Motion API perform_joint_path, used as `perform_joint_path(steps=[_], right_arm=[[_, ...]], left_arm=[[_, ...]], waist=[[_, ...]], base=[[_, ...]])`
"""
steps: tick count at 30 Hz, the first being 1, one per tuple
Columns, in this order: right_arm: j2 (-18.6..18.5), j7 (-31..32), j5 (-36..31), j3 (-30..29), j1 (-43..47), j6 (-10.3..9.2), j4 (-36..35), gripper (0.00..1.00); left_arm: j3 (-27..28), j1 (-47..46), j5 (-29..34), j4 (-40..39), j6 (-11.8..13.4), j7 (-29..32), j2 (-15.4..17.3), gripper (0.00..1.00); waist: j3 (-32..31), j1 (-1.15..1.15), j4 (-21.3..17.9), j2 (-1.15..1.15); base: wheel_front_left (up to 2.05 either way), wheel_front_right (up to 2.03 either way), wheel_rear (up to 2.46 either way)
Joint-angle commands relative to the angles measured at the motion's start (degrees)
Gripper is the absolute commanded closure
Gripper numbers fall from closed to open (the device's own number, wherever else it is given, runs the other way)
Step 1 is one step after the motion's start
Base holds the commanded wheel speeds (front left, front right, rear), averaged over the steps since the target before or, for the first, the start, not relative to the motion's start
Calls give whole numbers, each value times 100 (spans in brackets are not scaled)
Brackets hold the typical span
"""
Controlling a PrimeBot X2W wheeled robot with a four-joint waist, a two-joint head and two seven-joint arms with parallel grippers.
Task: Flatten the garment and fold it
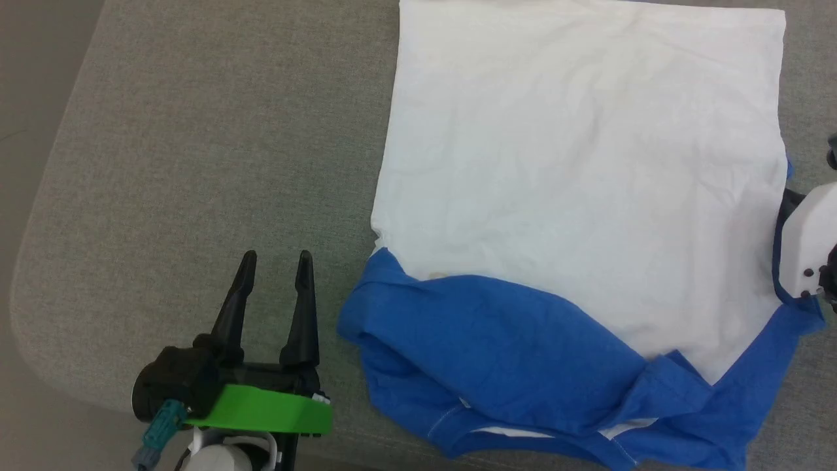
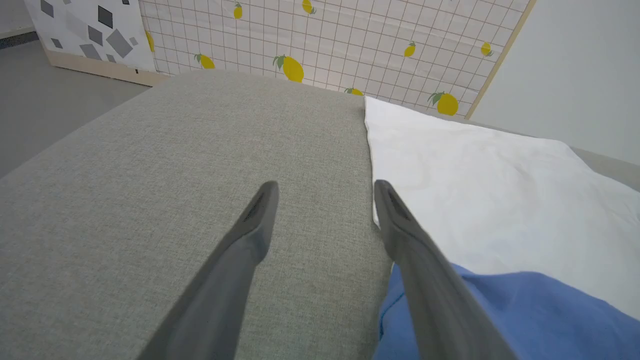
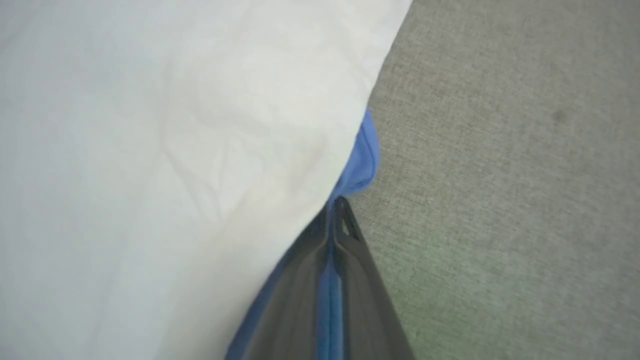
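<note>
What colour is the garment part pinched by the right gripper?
Blue. The right gripper pinches the garment at its blue edge; right wrist view shows it best.

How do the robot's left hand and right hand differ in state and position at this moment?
The left hand is open, its fingers spread with nothing between them; the right hand is shut on the blue edge of the garment. The left hand is over the bare grey surface, beside the garment; the right hand is at the garment's opposite side. Both have two long dark fingers.
</note>
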Motion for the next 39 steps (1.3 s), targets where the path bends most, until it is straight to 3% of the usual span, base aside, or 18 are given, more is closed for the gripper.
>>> perform_joint_path(steps=[1,11,18,27,31,35,36,37,38,39], right_arm=[[0,-83,-85,-51,-31,-9,112,100],[105,-693,-392,-640,145,-9,6,100],[357,-878,-491,-1548,936,-9,-505,100],[1237,-963,-682,-2817,2307,-9,-1449,100],[1757,-986,-706,-3056,2831,-9,-1608,100],[2007,-1101,-820,-3072,3043,-9,-1542,100],[2034,-1136,-840,-3069,3036,-9,-1522,69],[2049,-1183,-875,-3048,3012,-9,-1498,49],[2043,-1216,-900,-3016,2994,-9,-1486,0],[2024,-1246,-916,-2963,2962,-9,-1479,0]], left_arm=[[8,-91,-30,24,-19,-21,-22,0],[60,43,-83,119,-34,-21,-67,0],[117,213,-124,132,-8,-21,-56,0],[119,314,-161,94,-8,-1,8,0],[112,340,-178,85,-4,31,39,0],[116,378,-185,88,12,72,81,0],[116,391,-184,84,17,81,93,0],[117,407,-185,80,24,91,104,0],[116,421,-186,75,29,101,112,0],[114,438,-189,66,34,114,122,0]], waist=[[-54,-1,-11,0],[-515,-1,-188,0],[-777,-1,-366,0],[-878,-1,-486,0],[-928,-1,-492,0],[-1036,-1,-508,0],[-1061,-1,-515,0],[-1103,-1,-522,0],[-1131,-1,-525,0],[-1166,-1,-529,0]], base=[[0,0,0],[0,0,0],[0,0,0],[0,0,0],[0,0,0],[0,0,0],[0,0,0],[0,0,0],[0,0,0],[0,0,0]])
